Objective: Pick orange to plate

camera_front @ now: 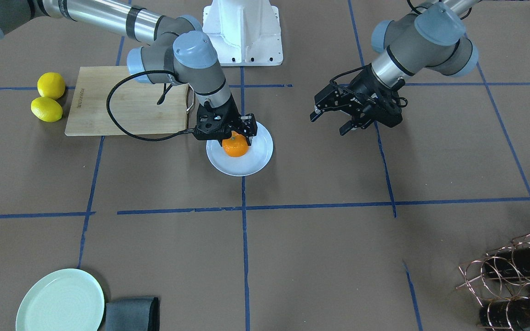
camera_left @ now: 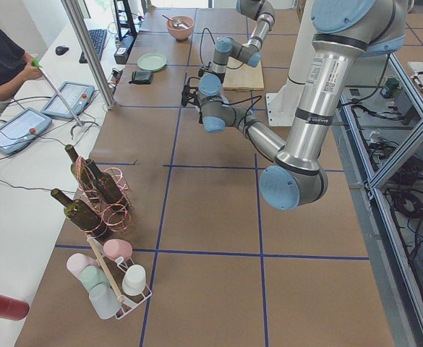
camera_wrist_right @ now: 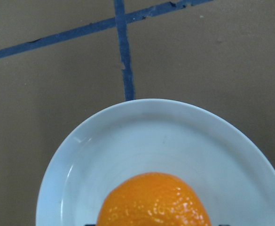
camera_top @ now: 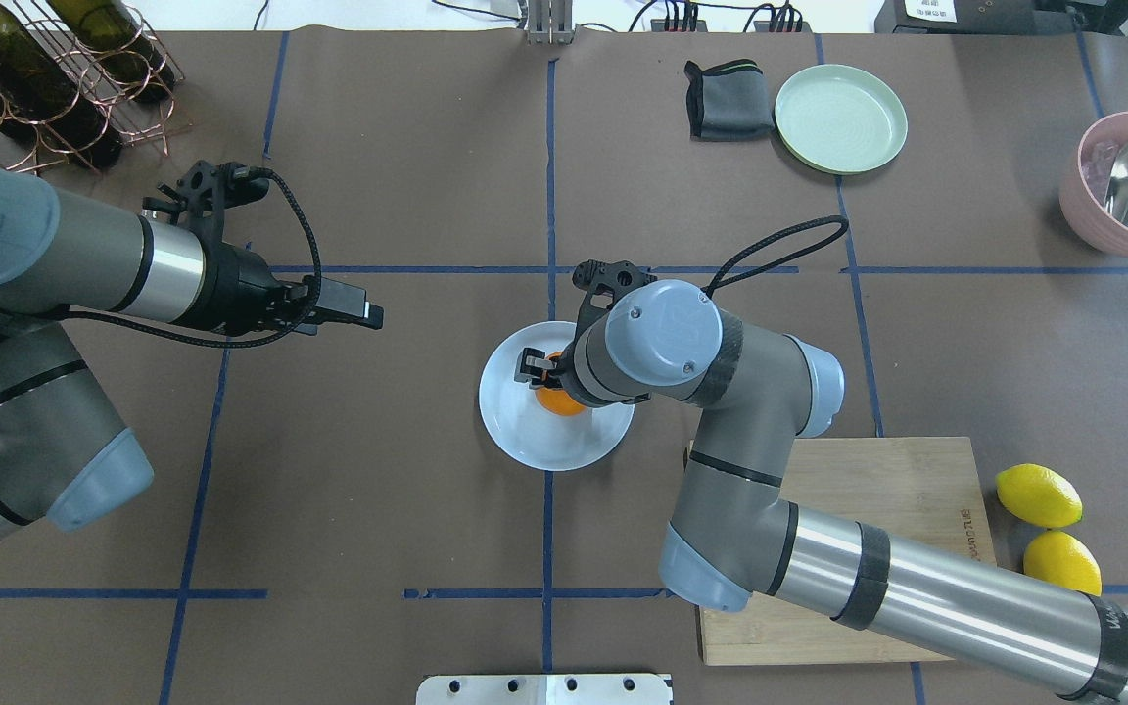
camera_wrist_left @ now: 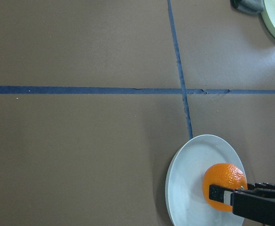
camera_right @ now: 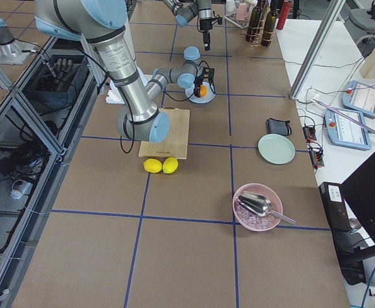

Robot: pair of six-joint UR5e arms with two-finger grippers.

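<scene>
The orange (camera_front: pixel 235 146) sits on the pale bluish-white plate (camera_front: pixel 258 161) near the table's middle. My right gripper (camera_front: pixel 236 136) reaches down over it, its fingers on either side of the fruit and opening to let it go. The right wrist view shows the orange (camera_wrist_right: pixel 153 202) low against the plate (camera_wrist_right: pixel 142 136). From above, the right wrist hides most of the orange (camera_top: pixel 561 401) on the plate (camera_top: pixel 525 436). My left gripper (camera_front: pixel 334 122) hovers open and holds nothing, well off to the side of the plate. Its camera sees the orange (camera_wrist_left: pixel 226 179) with a black finger across it.
Two yellow lemons (camera_front: pixel 48 96) lie beside a wooden cutting board (camera_front: pixel 127 101) under the right arm. A pale green plate (camera_front: pixel 60 301) and a grey cloth (camera_front: pixel 131 314) sit at the far edge. A copper wine rack (camera_front: pixel 513 276) and a pink bowl (camera_top: pixel 1127 186) stand in corners.
</scene>
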